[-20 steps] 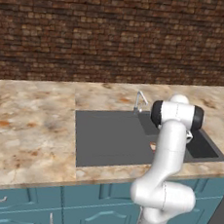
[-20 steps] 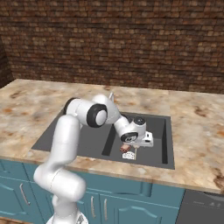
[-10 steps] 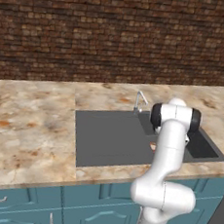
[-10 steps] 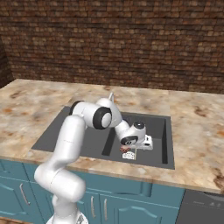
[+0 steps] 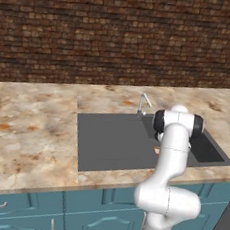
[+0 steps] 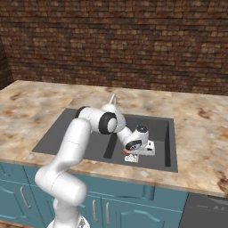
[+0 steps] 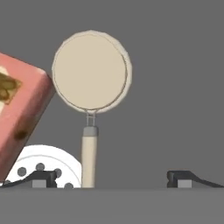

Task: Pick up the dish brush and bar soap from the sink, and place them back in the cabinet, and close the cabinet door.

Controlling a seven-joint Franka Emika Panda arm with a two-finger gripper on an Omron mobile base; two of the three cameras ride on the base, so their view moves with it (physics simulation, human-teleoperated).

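Reaching down from the lower right of the left base view, the white arm is bending over the wide dark grey rectangular sink (image 5: 114, 139), which is sitting in the mottled beige stone counter (image 5: 30, 128). A small silver faucet (image 5: 144, 104) is standing at the sink's back rim, near its middle. The arm's upper links are covering the deeper right-hand section, and a sliver of reddish colour is peeking out just beside the arm there, too small to identify.

In the right base view the arm is stretching from the lower left into the deeper section of the sink (image 6: 58, 133), and the gripper (image 6: 131, 156) is hanging low over that section's floor, close to its front wall. A small reddish object, blurred, is lying right under the hand.

In the hand view the fingertips (image 7: 41, 178) are standing wide apart, gripping nothing. The small dish brush with a round cream head and thin tan wooden handle (image 7: 90, 83) is lying flat on the sink floor (image 7: 175, 87) between them, nearer one tip. The reddish-brown rectangular bar soap with a paler face (image 7: 19, 113) is touching the brush head's edge, and is partly overlapping the white round perforated drain disc (image 7: 48, 162).
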